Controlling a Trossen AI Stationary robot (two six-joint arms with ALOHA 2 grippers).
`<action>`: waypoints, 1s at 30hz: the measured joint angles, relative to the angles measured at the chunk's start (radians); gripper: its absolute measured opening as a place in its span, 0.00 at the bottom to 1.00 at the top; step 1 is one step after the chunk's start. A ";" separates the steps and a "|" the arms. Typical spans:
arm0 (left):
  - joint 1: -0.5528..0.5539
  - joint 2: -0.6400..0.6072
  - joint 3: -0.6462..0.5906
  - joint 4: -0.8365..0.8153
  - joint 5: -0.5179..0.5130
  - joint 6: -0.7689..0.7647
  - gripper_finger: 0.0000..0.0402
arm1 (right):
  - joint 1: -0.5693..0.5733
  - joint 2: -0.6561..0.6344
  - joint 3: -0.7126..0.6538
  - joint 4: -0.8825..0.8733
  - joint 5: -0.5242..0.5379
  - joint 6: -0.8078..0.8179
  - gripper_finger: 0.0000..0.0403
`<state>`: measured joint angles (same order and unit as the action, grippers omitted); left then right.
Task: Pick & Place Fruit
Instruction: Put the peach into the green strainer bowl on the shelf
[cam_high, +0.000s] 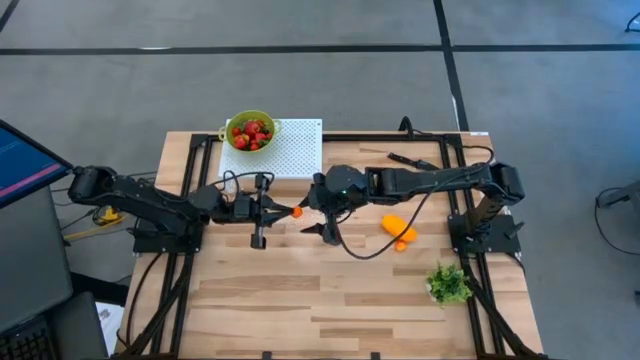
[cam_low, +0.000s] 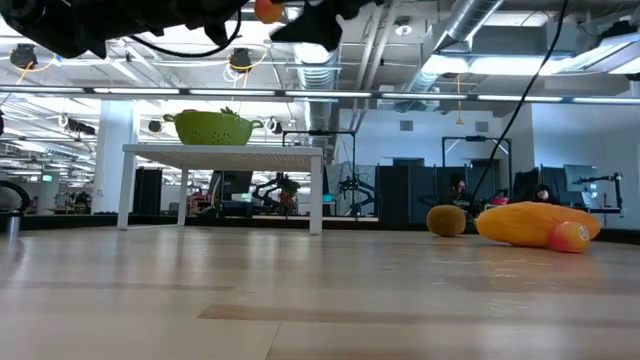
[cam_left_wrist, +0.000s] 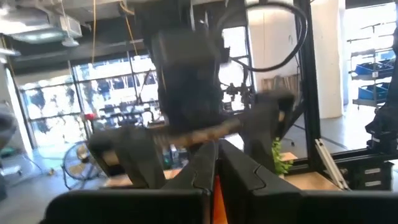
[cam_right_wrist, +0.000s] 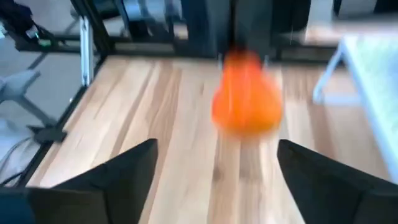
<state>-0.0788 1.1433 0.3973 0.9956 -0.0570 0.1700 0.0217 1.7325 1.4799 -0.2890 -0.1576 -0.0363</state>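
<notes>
High above the table's middle, my left gripper (cam_high: 289, 211) is shut on a small round orange fruit (cam_high: 297, 211), which the low view shows at its top edge (cam_low: 268, 10). My right gripper (cam_high: 307, 216) faces it from the table's right. Its fingers (cam_right_wrist: 124, 177) stand wide open on either side of the blurred fruit (cam_right_wrist: 247, 102) without touching it. On the table at the right lie a long orange fruit (cam_high: 397, 225), a small orange-red piece (cam_high: 402, 245) against it, and a brownish oval fruit (cam_low: 447, 220). My left gripper pinches the small orange fruit between its two fingers; a sliver of orange (cam_left_wrist: 216, 196) shows in the gap between them. The fingers reach about level from the table's left. The fruit sticks out past the fingertips toward my right gripper, lifted well clear of the table.
A green colander with red berries (cam_high: 250, 130) sits on a white perforated stand (cam_high: 290, 150) at the far edge. A black knife (cam_high: 410, 160) lies at the far right and a green leafy bunch (cam_high: 449, 284) near the right front. The near half of the wooden table (cam_high: 300, 300) is bare.
</notes>
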 joint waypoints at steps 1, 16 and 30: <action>0.004 -0.006 0.000 0.001 0.000 0.007 0.01 | -0.005 0.000 0.000 -0.031 0.001 0.018 0.81; 0.196 -0.124 0.000 -0.002 -0.400 0.236 0.01 | -0.061 0.008 0.000 -0.245 0.114 0.169 0.80; 0.419 -0.112 -0.001 -0.127 -0.706 0.237 0.02 | -0.041 0.008 0.000 -0.242 0.114 0.160 0.79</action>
<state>0.3405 1.0313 0.3965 0.8689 -0.7631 0.4071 -0.0189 1.7401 1.4796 -0.5312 -0.0441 0.1238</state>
